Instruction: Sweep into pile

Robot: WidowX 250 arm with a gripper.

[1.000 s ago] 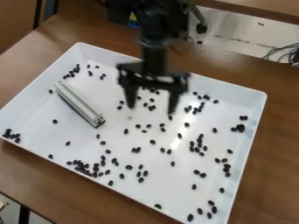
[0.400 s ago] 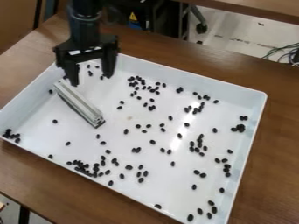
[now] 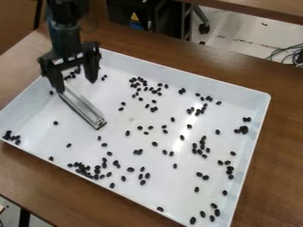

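Observation:
My gripper [image 3: 76, 87] hangs over the upper left corner of the white tray [image 3: 195, 76], its two fingers spread apart with nothing held. The grey metal bar [image 3: 84, 107] lies slanted in the tray's left part, and its upper left end is just below the gripper, partly covered by one finger. Black bean-like pieces are scattered over the tray floor, with a denser cluster [image 3: 86, 170] near the front left edge, another [image 3: 138, 82] toward the back and a small group [image 3: 10, 136] in the left corner.
The tray's raised walls surround the pieces and the bar. Brown wooden table [image 3: 248, 73] extends around the tray. Cables [image 3: 289, 55] lie beyond the table at the right, and dark equipment stands behind its back edge.
The gripper has moved left across the tray, from above its back middle to the upper end of the bar. The bar and the pieces have stayed in place.

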